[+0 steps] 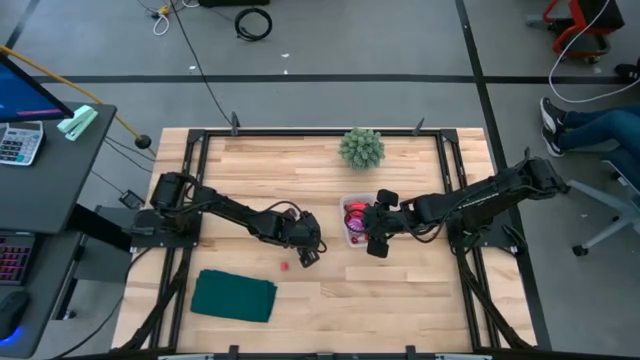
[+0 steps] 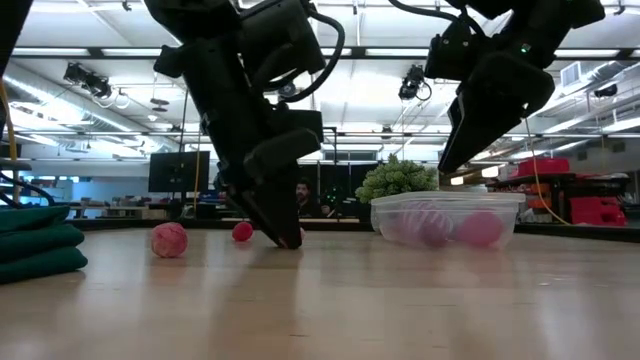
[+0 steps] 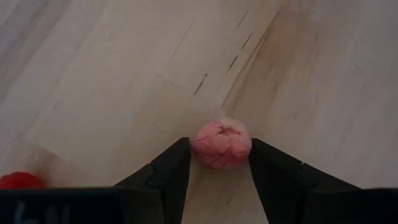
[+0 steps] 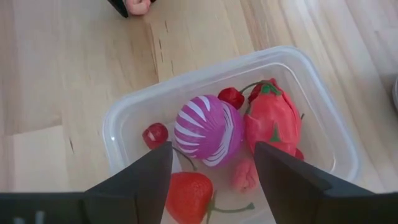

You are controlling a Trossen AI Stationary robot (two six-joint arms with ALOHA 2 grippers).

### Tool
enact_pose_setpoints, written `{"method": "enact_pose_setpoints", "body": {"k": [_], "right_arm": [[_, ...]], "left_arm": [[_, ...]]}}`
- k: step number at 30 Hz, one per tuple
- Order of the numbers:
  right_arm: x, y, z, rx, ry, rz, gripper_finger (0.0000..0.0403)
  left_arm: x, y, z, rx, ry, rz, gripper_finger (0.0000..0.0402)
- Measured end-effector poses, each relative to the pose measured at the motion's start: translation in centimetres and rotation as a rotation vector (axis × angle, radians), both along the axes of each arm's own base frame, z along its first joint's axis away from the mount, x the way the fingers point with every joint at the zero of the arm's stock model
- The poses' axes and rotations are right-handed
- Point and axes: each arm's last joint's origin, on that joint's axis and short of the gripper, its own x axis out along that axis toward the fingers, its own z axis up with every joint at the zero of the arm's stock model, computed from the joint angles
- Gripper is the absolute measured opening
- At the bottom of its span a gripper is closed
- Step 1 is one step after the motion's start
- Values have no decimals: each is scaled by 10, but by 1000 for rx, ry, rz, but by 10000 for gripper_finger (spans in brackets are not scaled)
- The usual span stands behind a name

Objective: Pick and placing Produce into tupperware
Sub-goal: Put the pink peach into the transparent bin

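Observation:
My left gripper is down at the table to the left of the tupperware, with its fingers on either side of a pale pink wrinkled berry. The clear tupperware holds a purple-striped ball, a larger red piece, a strawberry and small red berries. My right gripper hangs open just above the tub's near end, touching nothing. A loose red berry lies on the wood near the left gripper. My left gripper pinches the pink berry between its two fingertips, one on each side of it. The fingers slant down from above and from the table's left. The berry rests on the wood.
A dark green folded cloth lies at the near left. A green bushy plant stands near the far edge behind the tub. The low view shows a pink ball and a red berry on the table beside the left gripper.

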Motion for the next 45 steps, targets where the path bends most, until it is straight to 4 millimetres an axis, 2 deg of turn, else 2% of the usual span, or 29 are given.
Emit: {"method": "enact_pose_setpoints", "body": {"k": [4, 9, 14, 17, 23, 27, 32, 40, 45], "right_arm": [[0, 0, 0, 0, 0, 0, 236], [-1, 0, 0, 14, 9, 6, 236], [-14, 3, 15, 198, 110, -36, 236], [-25, 8, 25, 285, 123, -67, 236], [-39, 23, 42, 289, 49, 16, 236], [-47, 30, 51, 278, 6, 48, 236], [-53, 35, 57, 274, -24, 77, 236], [-54, 37, 57, 265, -27, 96, 236], [-54, 37, 58, 245, -31, 129, 236]], "left_arm": [[0, 0, 0, -1, 0, 1, 156], [2, 0, 0, -1, -20, 3, 104], [13, -2, 6, -39, -138, -4, 65], [30, -5, 25, -55, -266, -11, 63], [61, -8, 77, 47, -507, -135, 81], [70, 0, 95, 100, -560, -123, 78], [76, 17, 85, 98, -556, -48, 73], [93, 29, 30, 91, -516, -7, 104], [95, 29, 26, 127, -505, -45, 133]]}}
